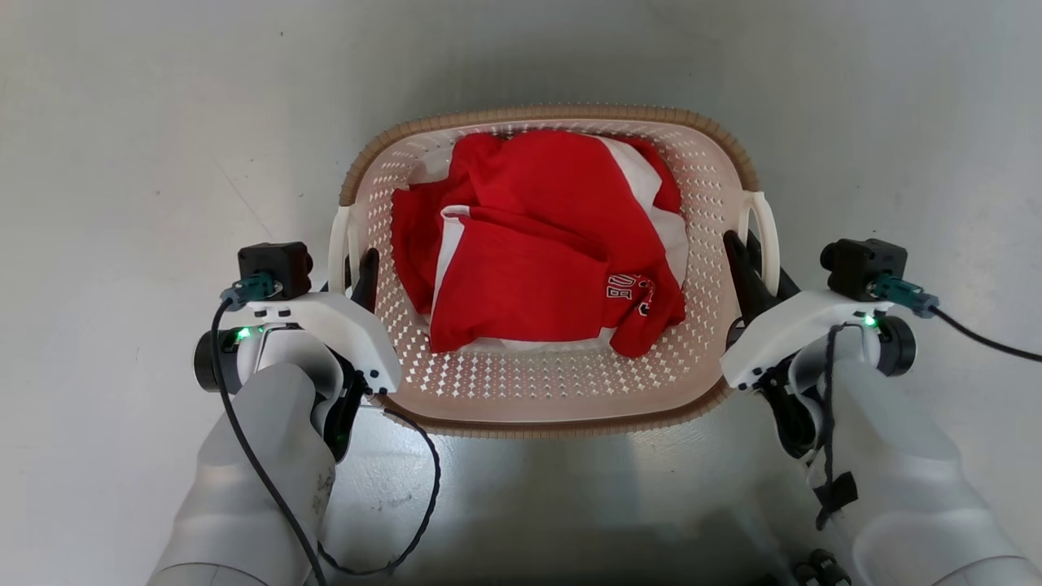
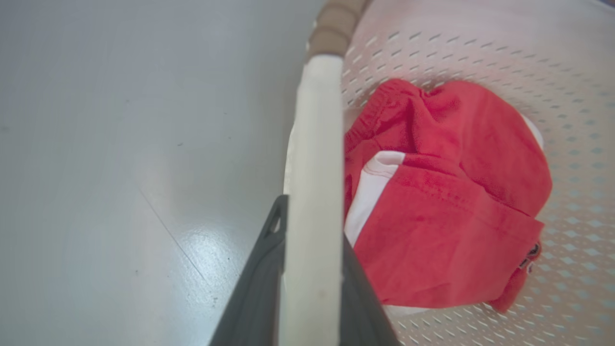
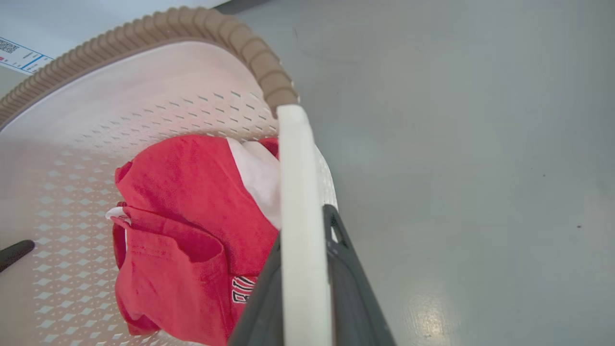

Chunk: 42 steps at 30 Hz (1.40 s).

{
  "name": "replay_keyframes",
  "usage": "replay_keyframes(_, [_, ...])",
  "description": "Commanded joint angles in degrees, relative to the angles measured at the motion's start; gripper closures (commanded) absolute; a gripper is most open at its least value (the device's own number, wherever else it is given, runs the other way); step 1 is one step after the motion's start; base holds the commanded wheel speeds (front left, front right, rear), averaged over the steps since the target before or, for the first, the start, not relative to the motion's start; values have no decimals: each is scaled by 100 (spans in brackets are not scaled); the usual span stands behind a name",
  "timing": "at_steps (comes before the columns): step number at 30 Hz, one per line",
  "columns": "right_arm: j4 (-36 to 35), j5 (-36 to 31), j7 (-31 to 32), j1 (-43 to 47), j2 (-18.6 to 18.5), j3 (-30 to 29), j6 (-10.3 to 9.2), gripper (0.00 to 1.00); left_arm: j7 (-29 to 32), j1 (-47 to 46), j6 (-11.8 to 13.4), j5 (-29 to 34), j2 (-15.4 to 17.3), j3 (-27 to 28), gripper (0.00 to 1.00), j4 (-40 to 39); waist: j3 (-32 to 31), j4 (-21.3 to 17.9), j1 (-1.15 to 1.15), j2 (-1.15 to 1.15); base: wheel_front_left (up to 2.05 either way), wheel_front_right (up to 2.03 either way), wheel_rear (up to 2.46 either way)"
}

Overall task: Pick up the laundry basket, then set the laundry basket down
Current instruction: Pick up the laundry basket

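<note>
Together, the left pincer and right pincer clamp opposite handles of the laundry basket.

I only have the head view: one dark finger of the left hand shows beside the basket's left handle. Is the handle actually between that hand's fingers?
Observer: Yes. In the left wrist view the left handle of the laundry basket runs up between the left hand's two fingers, one against each side.
Reviewer: And the other side?
Observer: Same there. The right wrist view shows the right handle between the right hand's fingers, with no gap visible.
Reviewer: Anything beyond the basket?
Observer: A printed label with a square code shows past the far rim.
</note>
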Motion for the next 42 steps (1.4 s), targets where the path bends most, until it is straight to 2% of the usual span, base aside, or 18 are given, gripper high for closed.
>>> replay_keyframes(1, [-33,64,-80,244,102,122,41,100,-35,100,-23,-26,114,75,100,-13,-20,-3,0,0,0,0,0])
replay_keyframes(13, [89,212,-80,303,103,220,41,100,-35,147,-30,-6,114,121,100,123,-424,-57,0,0,0,0,0])
replay_keyframes(19, [244,388,-80,321,145,445,41,100,-35,168,-31,-109,114,59,100,298,-896,-117,0,0,0,0,0])
replay_keyframes(24, [598,633,-57,271,166,863,41,100,-34,211,-32,-264,114,-104,100,567,-1416,-181,0,0,0,0,0])
replay_keyframes(31, [991,1103,328,166,101,1328,41,100,282,351,-32,-570,126,-337,100,791,-2214,-254,0,0,0,0,0])
replay_keyframes(42, [1155,1586,1046,316,-12,1990,41,100,734,679,-33,-987,169,-622,100,865,-3204,-301,0,0,0,0,0])
